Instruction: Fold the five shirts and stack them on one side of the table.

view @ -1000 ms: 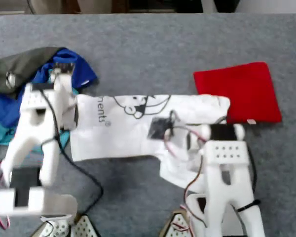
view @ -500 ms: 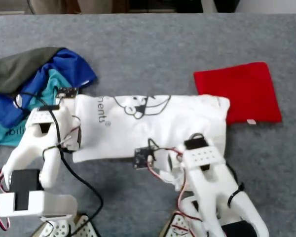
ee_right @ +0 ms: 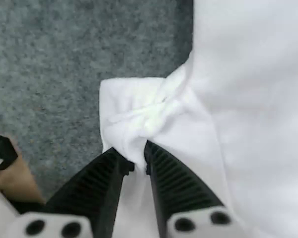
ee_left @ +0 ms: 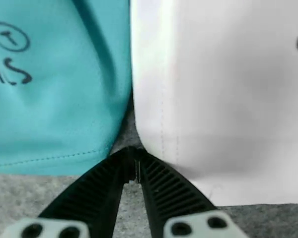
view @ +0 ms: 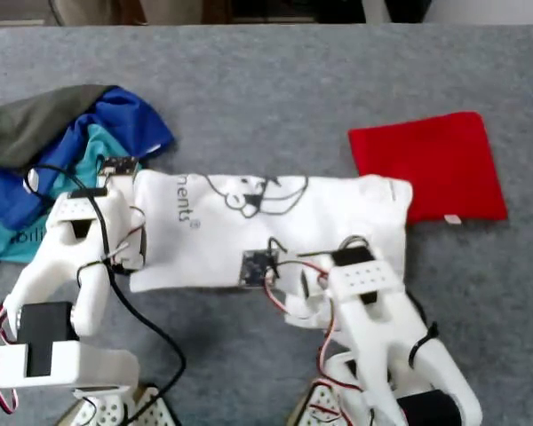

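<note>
While both arms sit at its near edge, white shirt [view: 249, 226]: spread lengthwise mid-table, print up, long sides folded in, near-right corner bunched.
right gripper [ee_right: 138, 157]: clenched on a twisted wad of white shirt at that bunched corner; cloth is pinched between the black jaws.
right arm [view: 369, 288]: over the shirt's near-right end, hiding the grip from above.
left gripper [ee_left: 134, 166]: jaws pressed together, tips at the dark gap between white shirt and teal shirt [ee_left: 54, 84]; can't tell if any hem is caught.
left arm [view: 71, 244]: at the shirt's left end, partly over teal.
teal shirt, from above: unfolded, just beside the white shirt's left end, lowest in the left pile.
blue shirt [view: 124, 124]: crumpled on top of teal, far-left.
grey shirt [view: 35, 124]: draped over blue, at the left edge.
red shirt [view: 431, 164]: folded to a neat rectangle, far right, near-left corner touching the white shirt's right end.
table [view: 275, 89]: grey felt-like cover.
</note>
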Controlling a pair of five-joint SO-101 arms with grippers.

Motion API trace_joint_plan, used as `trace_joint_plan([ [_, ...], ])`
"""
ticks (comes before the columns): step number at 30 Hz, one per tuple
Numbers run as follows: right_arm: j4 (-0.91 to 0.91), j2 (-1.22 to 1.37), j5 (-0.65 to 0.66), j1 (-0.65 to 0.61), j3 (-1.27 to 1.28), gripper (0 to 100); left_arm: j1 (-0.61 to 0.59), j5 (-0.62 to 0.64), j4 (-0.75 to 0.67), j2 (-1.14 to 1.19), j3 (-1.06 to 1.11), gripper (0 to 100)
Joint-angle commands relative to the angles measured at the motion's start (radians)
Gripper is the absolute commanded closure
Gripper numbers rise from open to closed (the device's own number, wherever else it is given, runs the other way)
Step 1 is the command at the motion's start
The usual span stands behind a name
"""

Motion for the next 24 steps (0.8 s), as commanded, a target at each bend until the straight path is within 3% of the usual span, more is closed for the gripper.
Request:
trace_joint_plan([
  [1,-0.021,0.033,-0.028,0.064,-0.012,99.8,-0.008,0.006,-0.009,0.002,-0.021,98],
  [4,0.023,0.038,-0.028,0.104,-0.094,99.7,-0.008,0.006,-0.009,0.002,-0.021,98],
  [8,0.216,0.039,-0.026,0.105,-0.331,99.7,-0.008,0.006,-0.009,0.002,-0.021,98],
  [13,0.385,0.114,0.003,0.051,-0.639,99.7,-0.008,0.006,-0.011,0.002,-0.021,98],
  [19,0.399,0.366,0.117,-0.041,-0.869,99.6,-0.008,0.005,-0.011,0.004,-0.021,98],
  [24,0.356,0.599,0.258,-0.044,-0.984,99.4,-0.008,0.005,-0.011,0.004,-0.020,98],
])
